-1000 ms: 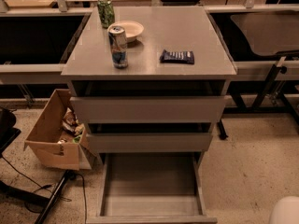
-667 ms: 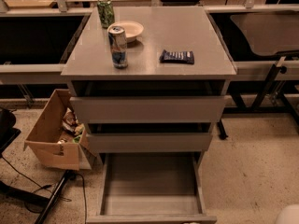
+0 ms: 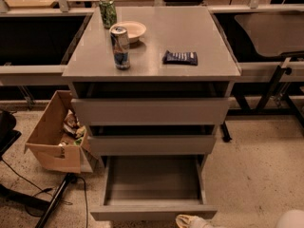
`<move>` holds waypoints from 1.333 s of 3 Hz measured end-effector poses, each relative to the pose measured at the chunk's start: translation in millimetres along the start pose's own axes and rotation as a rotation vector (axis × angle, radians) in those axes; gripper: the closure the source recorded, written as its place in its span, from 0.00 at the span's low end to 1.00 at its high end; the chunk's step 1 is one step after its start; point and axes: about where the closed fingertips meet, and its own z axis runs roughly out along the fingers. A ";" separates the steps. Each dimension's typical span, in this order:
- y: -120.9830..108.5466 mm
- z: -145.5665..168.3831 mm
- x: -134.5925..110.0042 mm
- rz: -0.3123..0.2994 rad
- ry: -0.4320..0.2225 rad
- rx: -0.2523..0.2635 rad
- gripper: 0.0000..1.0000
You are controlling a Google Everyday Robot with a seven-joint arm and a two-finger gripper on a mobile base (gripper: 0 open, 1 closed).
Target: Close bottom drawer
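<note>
The grey cabinet (image 3: 156, 56) has three drawers, all pulled out by different amounts. The bottom drawer (image 3: 153, 212) is open the furthest; its shallow grey tray (image 3: 152, 179) is empty and its flat front faces me near the lower edge of the view. The middle drawer front (image 3: 151, 145) and top drawer front (image 3: 150, 110) stand slightly out. My gripper (image 3: 191, 221) shows only as a pale tip at the bottom edge, just in front of the bottom drawer's front, right of its middle.
On the cabinet top stand a green can (image 3: 108, 11), a white bowl (image 3: 129, 31), a blue-silver can (image 3: 120, 47) and a dark snack bag (image 3: 180, 57). A cardboard box (image 3: 52, 137) sits on the floor at left. Part of my pale arm (image 3: 292, 220) is at bottom right.
The pale arm part at the bottom right has sunk lower in view. The gripper tip has come into view at the bottom edge in front of the bottom drawer. The drawer has moved in a little.
</note>
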 end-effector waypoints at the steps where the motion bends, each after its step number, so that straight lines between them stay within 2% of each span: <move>1: -28.0 4.3 6.3 -0.019 0.005 0.016 1.00; 2: -62.9 25.5 -0.7 -0.034 0.001 -0.003 1.00; 3: -69.9 29.4 -2.6 -0.037 0.000 -0.008 1.00; 4: -111.3 53.5 -9.5 -0.034 -0.008 -0.030 1.00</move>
